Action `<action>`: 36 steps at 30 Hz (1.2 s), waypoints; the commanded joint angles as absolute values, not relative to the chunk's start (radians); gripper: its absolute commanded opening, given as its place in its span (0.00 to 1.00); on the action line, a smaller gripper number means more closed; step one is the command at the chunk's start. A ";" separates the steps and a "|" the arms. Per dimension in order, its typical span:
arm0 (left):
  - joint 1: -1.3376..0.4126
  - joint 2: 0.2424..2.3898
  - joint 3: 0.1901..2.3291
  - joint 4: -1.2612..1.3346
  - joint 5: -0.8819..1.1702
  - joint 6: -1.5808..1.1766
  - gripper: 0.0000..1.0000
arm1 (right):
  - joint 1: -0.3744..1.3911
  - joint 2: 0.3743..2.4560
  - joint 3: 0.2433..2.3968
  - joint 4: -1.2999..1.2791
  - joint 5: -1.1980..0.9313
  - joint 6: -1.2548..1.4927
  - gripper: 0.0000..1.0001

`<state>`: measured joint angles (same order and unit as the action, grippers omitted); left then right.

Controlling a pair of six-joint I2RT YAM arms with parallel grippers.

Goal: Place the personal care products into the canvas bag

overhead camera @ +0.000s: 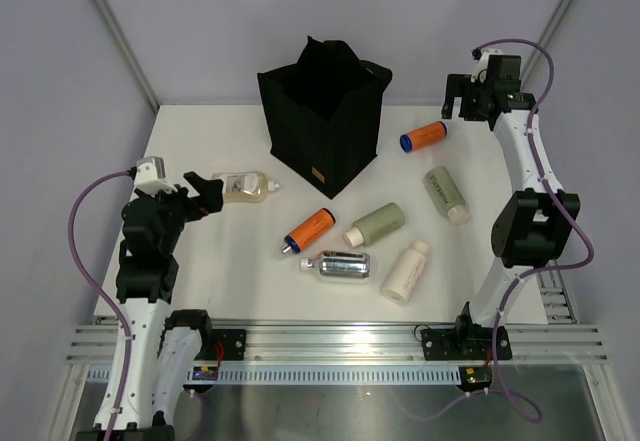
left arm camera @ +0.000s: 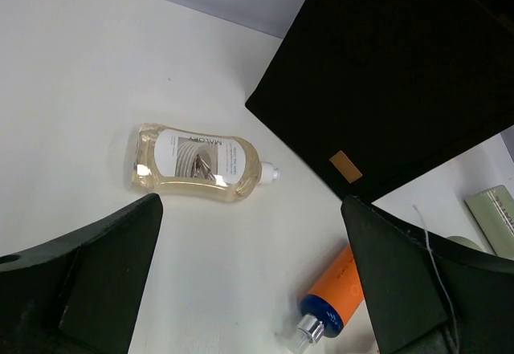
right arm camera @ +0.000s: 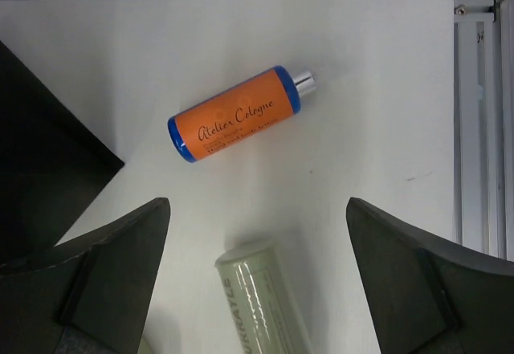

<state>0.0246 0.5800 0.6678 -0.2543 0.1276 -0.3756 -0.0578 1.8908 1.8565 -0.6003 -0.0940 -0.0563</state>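
Amber bottle (left arm camera: 195, 164) looks slick; left gripper (left arm camera: 249, 209) and right gripper (right arm camera: 257, 205) gape empty; an off-centre pinch may squirt it away

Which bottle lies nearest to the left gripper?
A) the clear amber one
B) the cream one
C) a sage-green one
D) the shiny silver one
A: in the top view the clear amber bottle lies just past the fingertips of the open left gripper.
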 commanded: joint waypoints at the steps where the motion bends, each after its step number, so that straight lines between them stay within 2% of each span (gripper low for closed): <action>1: 0.029 0.601 0.680 -0.239 0.113 -0.367 0.99 | -0.057 1.767 1.784 -0.521 -0.119 -0.093 1.00; 2: 0.029 0.618 0.681 -0.241 0.115 -0.367 0.99 | -0.057 1.766 1.787 -0.556 -0.208 -0.230 1.00; 3: 0.029 0.626 0.681 -0.239 0.115 -0.368 0.99 | -0.057 1.775 1.819 -0.687 -0.383 -0.321 1.00; 4: 0.029 0.635 0.681 -0.236 0.117 -0.374 0.99 | -0.058 1.787 1.830 -0.727 -0.418 -0.363 1.00; 8: 0.029 0.678 0.681 -0.233 0.129 -0.396 0.99 | -0.083 1.926 1.940 -0.866 -0.648 -0.269 1.00; 12: 0.029 0.690 0.672 -0.221 0.133 -0.413 0.99 | -0.089 2.026 1.983 -0.803 -0.746 -0.042 0.96; 14: 0.029 0.686 0.667 -0.219 0.135 -0.414 0.99 | -0.084 2.080 2.003 -0.737 -0.704 0.148 0.95; 15: 0.029 0.686 0.664 -0.218 0.135 -0.417 0.99 | -0.081 2.097 2.016 -0.723 -0.619 0.216 0.99; 17: 0.029 0.680 0.654 -0.215 0.133 -0.422 0.99 | -0.054 2.146 2.046 -0.694 -0.525 0.342 0.99; 18: 0.029 0.678 0.650 -0.216 0.130 -0.426 0.99 | -0.039 2.154 2.048 -0.680 -0.379 0.377 0.99; 21: 0.029 0.683 0.649 -0.219 0.130 -0.434 0.99 | 0.032 2.200 2.095 -0.681 -0.116 0.469 0.99; 26: 0.029 0.701 0.666 -0.235 0.121 -0.442 0.99 | 0.051 2.319 2.215 -0.736 0.050 0.587 1.00; 36: 0.029 0.758 0.679 -0.219 0.113 -0.472 0.99 | 0.049 2.381 2.233 -0.747 0.109 0.771 0.98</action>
<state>0.0246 0.7300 0.6514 -0.2531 0.1268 -0.4637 0.0532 2.3604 2.1880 -0.7399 0.0444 0.6739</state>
